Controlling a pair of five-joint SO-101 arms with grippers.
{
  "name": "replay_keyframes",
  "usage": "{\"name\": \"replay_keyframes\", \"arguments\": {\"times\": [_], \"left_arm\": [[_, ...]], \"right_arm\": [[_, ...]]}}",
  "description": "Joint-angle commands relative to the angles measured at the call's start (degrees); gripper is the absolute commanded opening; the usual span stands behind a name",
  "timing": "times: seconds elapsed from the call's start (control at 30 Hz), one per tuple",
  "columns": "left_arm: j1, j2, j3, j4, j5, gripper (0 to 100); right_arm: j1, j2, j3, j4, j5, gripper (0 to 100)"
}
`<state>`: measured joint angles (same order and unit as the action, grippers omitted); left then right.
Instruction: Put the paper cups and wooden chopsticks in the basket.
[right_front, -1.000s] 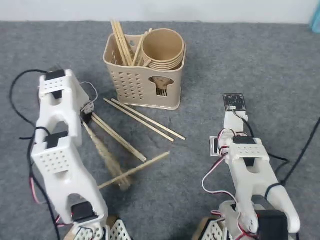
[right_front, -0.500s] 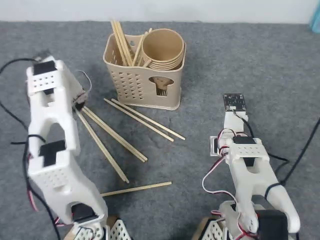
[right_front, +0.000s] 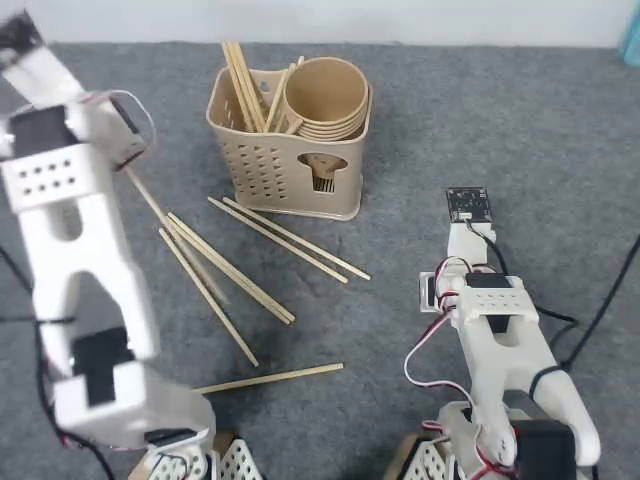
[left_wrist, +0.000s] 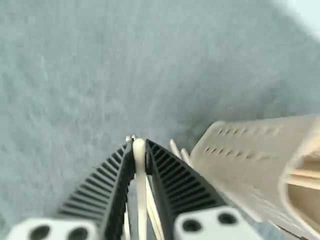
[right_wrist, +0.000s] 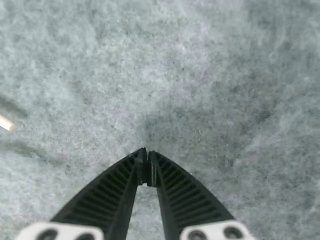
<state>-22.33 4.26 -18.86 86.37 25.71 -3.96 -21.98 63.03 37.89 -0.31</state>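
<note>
A beige perforated basket (right_front: 285, 165) stands at the back of the grey mat. It holds a stack of paper cups (right_front: 325, 95) and several wooden chopsticks (right_front: 243, 85). My left gripper (left_wrist: 138, 146) is raised over the mat left of the basket (left_wrist: 250, 150), shut on one chopstick (left_wrist: 139, 190) that slants down toward the mat (right_front: 175, 235). Several more chopsticks lie loose: a pair (right_front: 285, 238) in front of the basket, others (right_front: 232, 270) to their left, and one (right_front: 270, 378) near the front. My right gripper (right_wrist: 146, 156) is shut on nothing, low over bare mat.
The right arm (right_front: 495, 320) sits at the front right, well away from the chopsticks. One chopstick tip (right_wrist: 5, 121) lies at the edge of the right wrist view. Open mat stretches to the right of the basket.
The left arm has risen and swung back toward the far left, carrying one chopstick up off the pile. The front chopstick shifted flatter. The right arm has stayed still.
</note>
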Motion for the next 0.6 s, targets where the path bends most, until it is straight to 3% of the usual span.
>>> {"name": "replay_keyframes", "arguments": {"times": [0.0, 0.2, 0.37, 0.57], "left_arm": [[-0.53, -9.32, -2.42, -2.73, -4.75, 1], [-0.53, -19.52, 12.53, -9.67, -8.09, 1], [-0.09, -32.44, 28.44, -22.42, -8.62, 1], [1.05, -40.35, 32.31, -36.92, -8.7, 1]], "right_arm": [[-0.31, -2.51, -0.09, -1.27, 1.14, 0.9], [-0.31, -2.51, -0.09, -1.27, 1.14, 0.9], [-0.31, -2.51, -0.09, -1.19, 1.14, 0.9], [-0.31, -2.51, -0.09, -1.27, 1.14, 0.9]]}}
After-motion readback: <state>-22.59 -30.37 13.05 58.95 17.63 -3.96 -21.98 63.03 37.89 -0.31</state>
